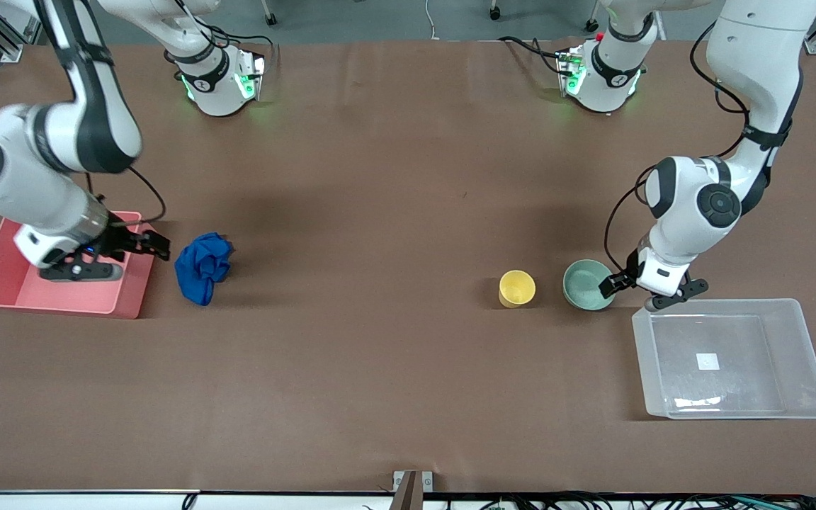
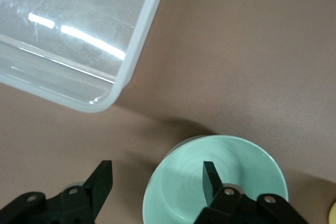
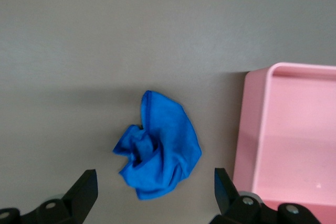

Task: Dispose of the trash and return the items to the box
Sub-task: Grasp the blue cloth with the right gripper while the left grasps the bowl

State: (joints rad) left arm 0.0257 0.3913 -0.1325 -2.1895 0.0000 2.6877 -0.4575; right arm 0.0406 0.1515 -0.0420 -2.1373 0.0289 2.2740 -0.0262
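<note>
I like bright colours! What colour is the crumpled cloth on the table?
The cloth is bright royal blue all over, with no pattern. It shows best in the right wrist view.

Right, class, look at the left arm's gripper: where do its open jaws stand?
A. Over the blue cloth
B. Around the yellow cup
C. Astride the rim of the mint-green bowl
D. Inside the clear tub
C: the left gripper is open, with one jaw inside the mint-green bowl and the other outside its rim, beside the clear tub.
</note>
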